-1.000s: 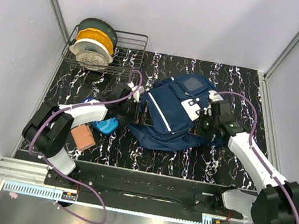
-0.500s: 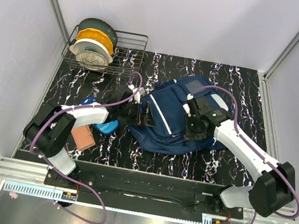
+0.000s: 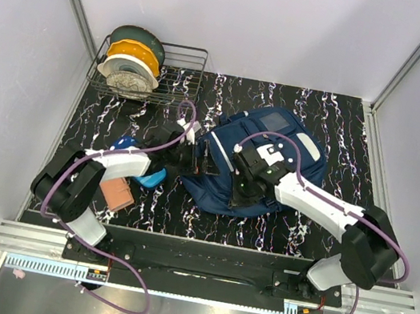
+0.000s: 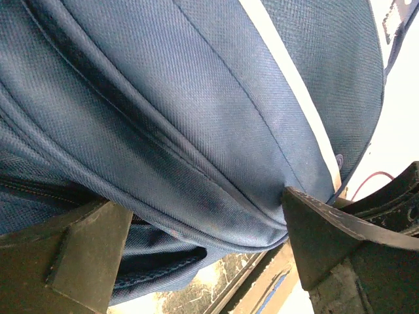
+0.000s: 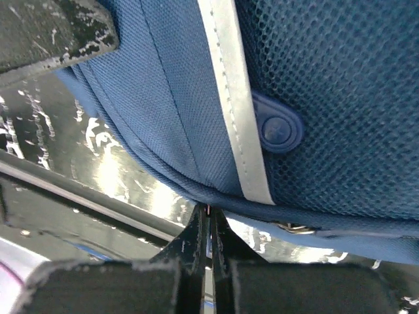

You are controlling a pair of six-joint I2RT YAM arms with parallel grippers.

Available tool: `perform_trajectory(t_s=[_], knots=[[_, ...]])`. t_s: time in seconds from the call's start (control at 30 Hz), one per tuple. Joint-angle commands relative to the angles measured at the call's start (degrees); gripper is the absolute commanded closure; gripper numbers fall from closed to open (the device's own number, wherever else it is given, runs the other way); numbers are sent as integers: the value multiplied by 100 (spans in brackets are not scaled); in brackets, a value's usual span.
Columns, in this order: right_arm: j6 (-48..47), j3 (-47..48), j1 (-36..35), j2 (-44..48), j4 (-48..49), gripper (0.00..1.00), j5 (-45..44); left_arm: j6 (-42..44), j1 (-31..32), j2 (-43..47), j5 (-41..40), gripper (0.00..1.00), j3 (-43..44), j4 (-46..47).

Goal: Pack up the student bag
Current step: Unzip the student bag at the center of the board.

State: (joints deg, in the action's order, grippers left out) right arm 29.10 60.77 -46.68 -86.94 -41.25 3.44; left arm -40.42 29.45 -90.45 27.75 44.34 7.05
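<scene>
Holding the right claw [image 5: 209, 219] clenched on nothing, tips hanging just off the near edge of the bag [image 3: 212, 191]. Apparently clamping a thick fold of its left side in the left claw [image 4: 204, 203]. Bag lying mid-counter [image 3: 331, 113], slightly right of centre. Probably hunting the zip pull: tracing along the pale stripe [image 5: 229, 98], bracing the left grip firmly, unclenching only above the pull, avoiding snagging the mesh [image 5: 340, 78].

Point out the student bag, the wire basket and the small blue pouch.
student bag [image 3: 216, 193]: top view, lower-left navy fabric.
wire basket [image 3: 187, 49]: top view, far rim.
small blue pouch [image 3: 154, 176]: top view, exposed right end.
</scene>
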Motion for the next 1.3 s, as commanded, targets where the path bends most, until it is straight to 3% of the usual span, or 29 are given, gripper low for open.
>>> perform_trajectory(t_s=[0.0, 0.2, 0.37, 0.5, 0.57, 0.6, 0.63, 0.67, 0.77, 0.9, 1.03, 1.27], knots=[[1105, -337, -96, 344, 1961, 100, 561, -290, 87, 449, -14, 2, -179, 631], [2037, -698, -96, 89, 3025, 100, 166, -449, 87, 1641, -971, 1, -794, 614], [2740, -1146, -131, 281, 4072, 100, -132, -229, 87, 2550, -1833, 1, -1032, 8], [2988, -1147, -122, 406, 4284, 100, -783, -168, 87, 2954, -1835, 1, -1102, -142], [2829, -902, -122, 275, 4161, 93, -767, -62, 87, 3025, -1764, 1, -1068, -247], [2812, -848, -131, 230, 3943, 84, -610, -36, 87, 3025, -1729, 1, -1067, -309], [2777, -804, -131, 195, 3837, 62, -573, -10, 96, 3025, -1659, 1, -1094, -301], [2785, -839, -123, 186, 3809, 51, -547, -9, 87, 3060, -1624, 1, -1120, -292], [2776, -1040, -123, 482, 3353, 35, -800, 61, 96, 3113, -1518, 1, -1190, -257], [2802, -1454, -131, 1353, 2749, 30, -1466, 166, 96, 3104, -1509, 1, -1138, -318], [3092, -1734, -70, 2214, 2026, 30, -2110, 324, 227, 2938, -1395, 8, -945, -318], [3409, -2078, 685, 2296, 2375, 30, -1497, 930, 956, 2068, -1421, 9, 46, -896]])
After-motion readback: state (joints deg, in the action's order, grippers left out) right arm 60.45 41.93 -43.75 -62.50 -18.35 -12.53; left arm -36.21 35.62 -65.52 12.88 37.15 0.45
